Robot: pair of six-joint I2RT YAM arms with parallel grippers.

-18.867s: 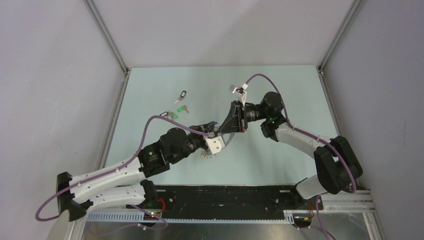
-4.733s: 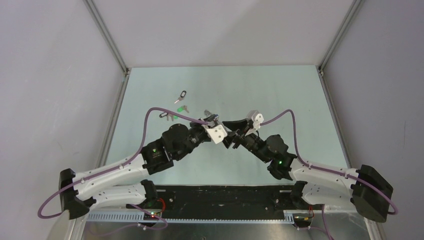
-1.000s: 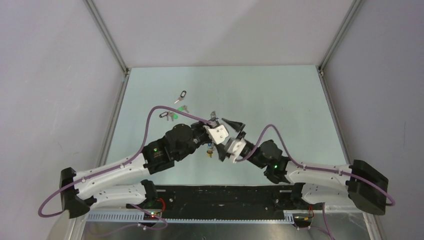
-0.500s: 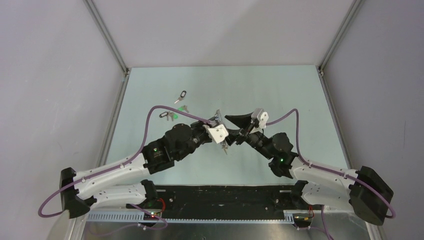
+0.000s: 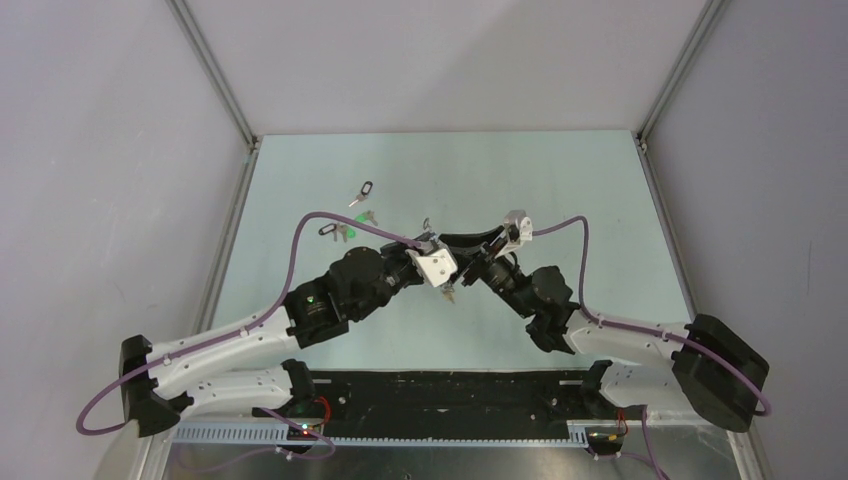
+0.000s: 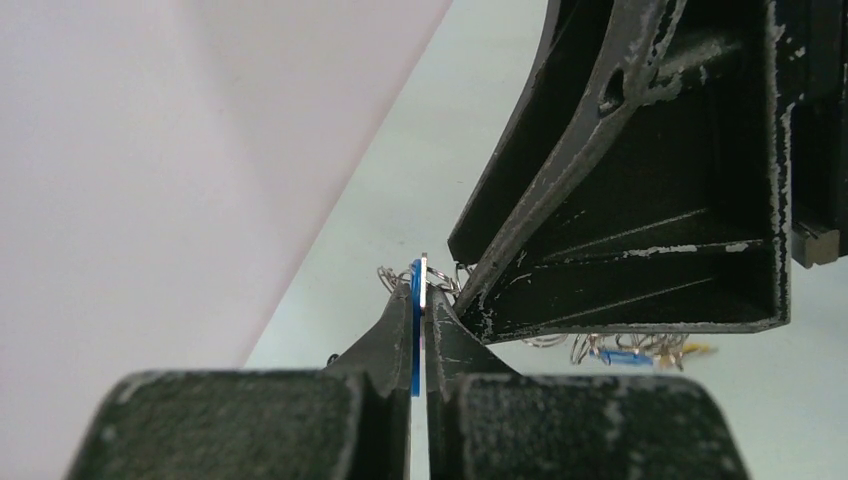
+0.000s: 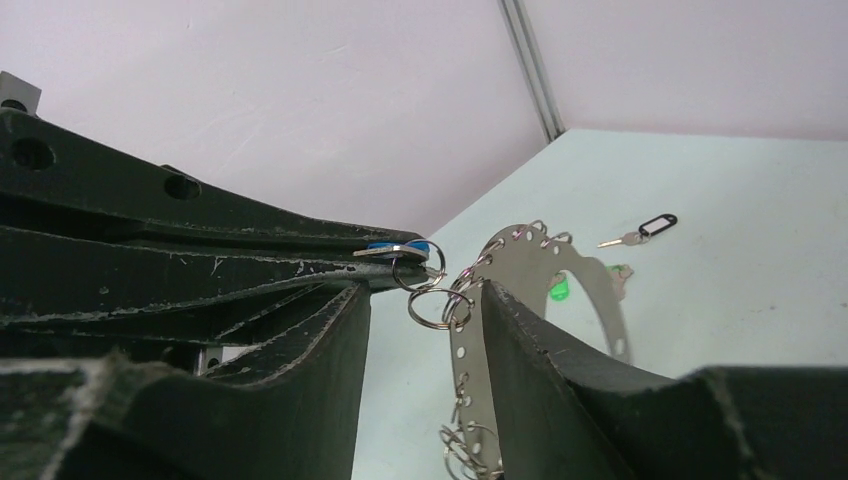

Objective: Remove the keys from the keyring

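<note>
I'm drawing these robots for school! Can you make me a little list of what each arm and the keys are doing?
Left end effector: shut on the blue key
Right end effector: open, right beside the Keyring
Keyring: silvery band with holes, raised between the two arms
Blue key link: joined to the band by small rings
Loose keys: black-tagged key and green key lying on the table
</note>
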